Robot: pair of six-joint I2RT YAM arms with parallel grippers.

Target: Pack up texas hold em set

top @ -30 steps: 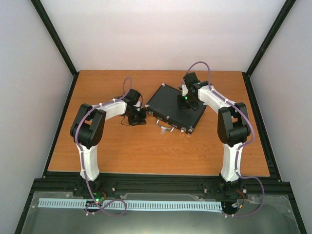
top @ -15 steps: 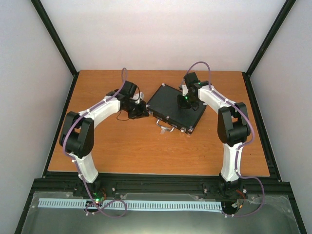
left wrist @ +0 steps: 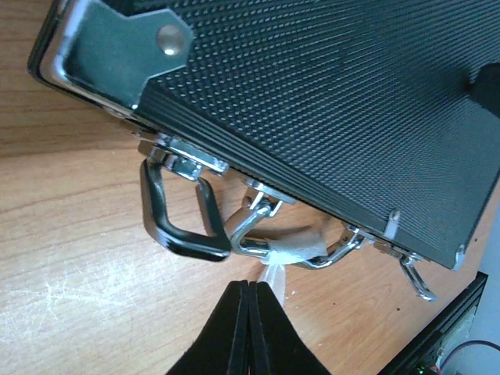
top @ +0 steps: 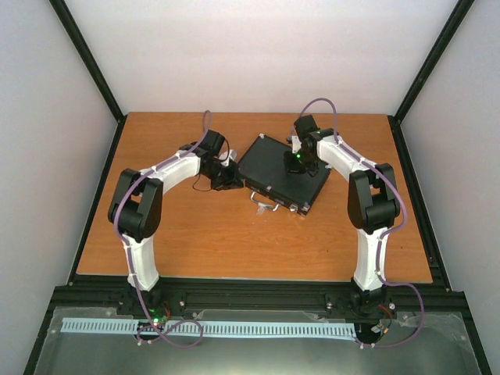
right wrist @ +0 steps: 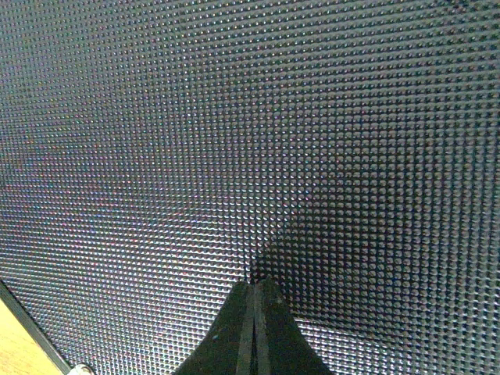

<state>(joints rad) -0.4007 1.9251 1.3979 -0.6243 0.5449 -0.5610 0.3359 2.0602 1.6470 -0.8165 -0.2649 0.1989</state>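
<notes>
1. The black case [top: 281, 173] of the hold 'em set lies shut and flat on the table [top: 234, 250], directly beneath my right gripper [right wrist: 251, 283] and just ahead of my left gripper [left wrist: 250, 285]. No chips or dice show outside it, so I judge the contents are packed.
2. The right gripper's fingers are pressed together, holding nothing, with their tips at the textured lid. I read this as pinning the lid down so the case cannot slide or spring open. Whether the tips actually touch it, I cannot tell.
3. The left gripper is also closed and empty, and it points at the case's front edge. The taped silver handle [left wrist: 266, 248] sits just beyond its tips, with a black loop [left wrist: 176, 226] ahead to their left. A silver clasp [left wrist: 414, 277] further to their right appears to hang loose.
4. Closed fingers make a narrow prod, suited to nudging hardware. I judge that fastening the clasps is what remains.
</notes>
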